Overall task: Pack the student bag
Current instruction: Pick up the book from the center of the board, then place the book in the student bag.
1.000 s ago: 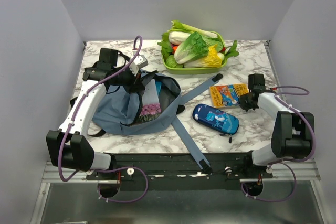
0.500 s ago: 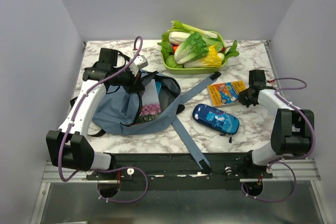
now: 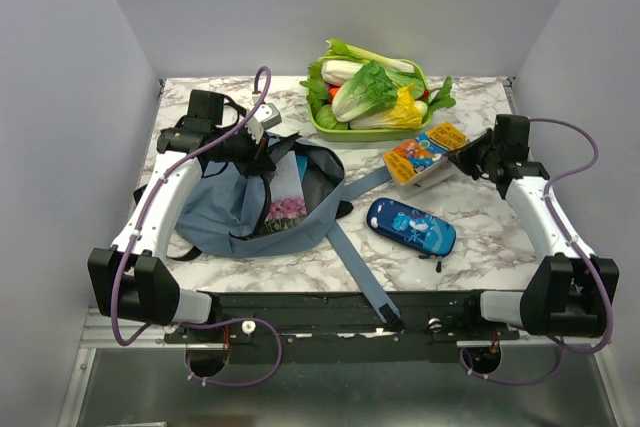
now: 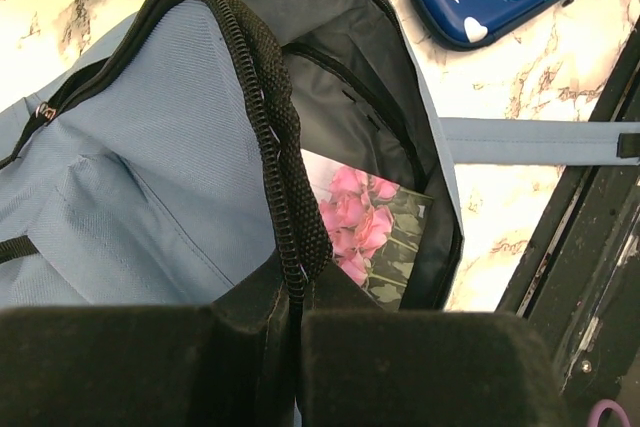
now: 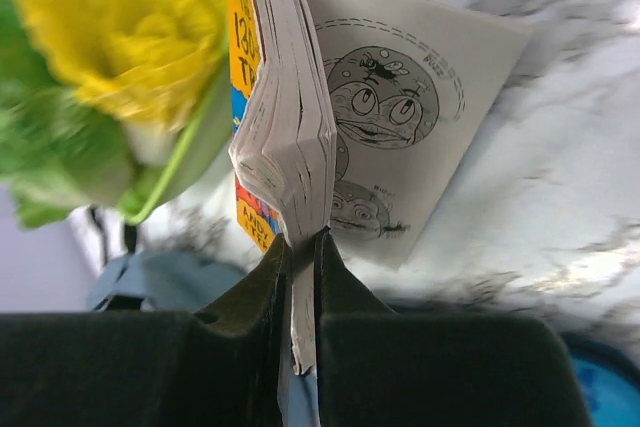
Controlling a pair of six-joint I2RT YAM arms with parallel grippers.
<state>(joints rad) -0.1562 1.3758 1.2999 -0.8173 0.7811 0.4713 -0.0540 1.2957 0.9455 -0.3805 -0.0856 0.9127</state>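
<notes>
The grey-blue student bag point(image 3: 225, 205) lies open at the left of the table, a rose-cover book point(image 3: 285, 207) inside it. My left gripper point(image 3: 262, 150) is shut on the bag's black zipper rim point(image 4: 285, 197) and holds the mouth open; the rose book point(image 4: 375, 232) shows below. My right gripper point(image 3: 462, 160) is shut on a corner of the orange cartoon book point(image 3: 420, 159), which hangs lifted off the table. In the right wrist view the book's pages point(image 5: 290, 137) are pinched between the fingers and its back page fans out.
A green tray point(image 3: 335, 128) of leafy vegetables stands at the back centre, close to the lifted book. A blue cartoon pencil case point(image 3: 411, 226) lies right of the bag. One of the bag's long straps point(image 3: 357, 267) runs toward the near edge, the other toward the back right.
My right gripper closed on the orange book, lifted it off the table and carried it back and left toward the tray. The left gripper and the bag stayed put.
</notes>
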